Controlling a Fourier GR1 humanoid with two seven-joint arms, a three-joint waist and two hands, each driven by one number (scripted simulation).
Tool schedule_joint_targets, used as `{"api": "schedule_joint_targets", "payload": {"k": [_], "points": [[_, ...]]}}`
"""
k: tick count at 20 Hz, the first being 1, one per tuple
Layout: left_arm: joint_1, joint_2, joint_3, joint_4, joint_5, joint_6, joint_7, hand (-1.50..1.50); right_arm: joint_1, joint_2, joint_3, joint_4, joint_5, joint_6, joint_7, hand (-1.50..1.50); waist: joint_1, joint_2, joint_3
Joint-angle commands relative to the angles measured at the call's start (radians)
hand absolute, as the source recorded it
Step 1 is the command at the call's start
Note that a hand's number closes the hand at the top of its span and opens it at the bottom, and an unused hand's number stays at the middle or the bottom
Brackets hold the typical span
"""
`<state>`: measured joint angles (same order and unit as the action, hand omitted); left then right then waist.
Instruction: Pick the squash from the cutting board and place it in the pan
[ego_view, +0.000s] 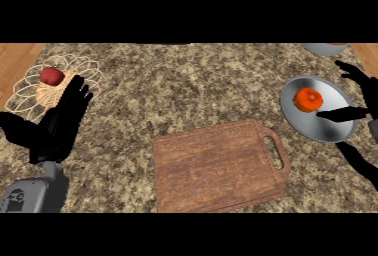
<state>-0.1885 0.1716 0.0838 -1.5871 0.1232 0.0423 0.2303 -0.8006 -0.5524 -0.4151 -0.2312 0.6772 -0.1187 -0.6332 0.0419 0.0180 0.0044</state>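
Note:
The orange squash (308, 99) lies in the grey pan (327, 129) at the right of the counter. My right hand (367, 97) shows at the right edge beside the pan, open, its fingers spread upward and its thumb stretched over the pan's rim just below the squash, not touching it. The brown wooden cutting board (218, 167) lies in the lower middle with nothing on it. My left hand (63, 120) rests open at the left, fingers up, far from the board and pan.
A wire basket (22, 95) holding a red apple (52, 76) stands at the far left, right behind my left hand's fingertips. A grey bowl (325, 48) sits at the top right corner. Wooden floor shows past both counter ends.

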Motion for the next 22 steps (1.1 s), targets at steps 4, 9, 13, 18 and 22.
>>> {"api": "schedule_joint_targets", "payload": {"k": [4,9,13,18,22], "points": [[0.004,-0.022,-0.016,-0.015,-0.007,0.019,0.026,0.0,0.003,-0.158,-0.164,0.066,-0.179,0.298,-0.086,-1.5,-0.011,-0.002,0.001],[0.003,0.01,0.013,0.012,-0.003,-0.002,0.001,0.0,0.094,-0.276,-0.235,0.098,-0.257,0.508,-0.174,-1.5,-0.021,0.0,0.001],[-0.004,-0.011,0.007,0.019,-0.008,0.012,-0.011,0.0,0.142,-0.319,-0.264,0.119,-0.298,0.685,-0.224,-1.5,-0.019,0.001,0.002],[-0.008,-0.029,-0.021,-0.017,-0.028,0.038,0.035,0.0,0.227,-0.36,-0.248,0.078,-0.298,0.75,-0.288,-1.5,-0.021,-0.003,0.003],[-0.01,0.001,0.018,0.0,0.002,0.008,0.021,0.0,0.294,-0.385,-0.24,0.061,-0.302,0.762,-0.313,-1.5,-0.025,-0.004,0.003]]}}
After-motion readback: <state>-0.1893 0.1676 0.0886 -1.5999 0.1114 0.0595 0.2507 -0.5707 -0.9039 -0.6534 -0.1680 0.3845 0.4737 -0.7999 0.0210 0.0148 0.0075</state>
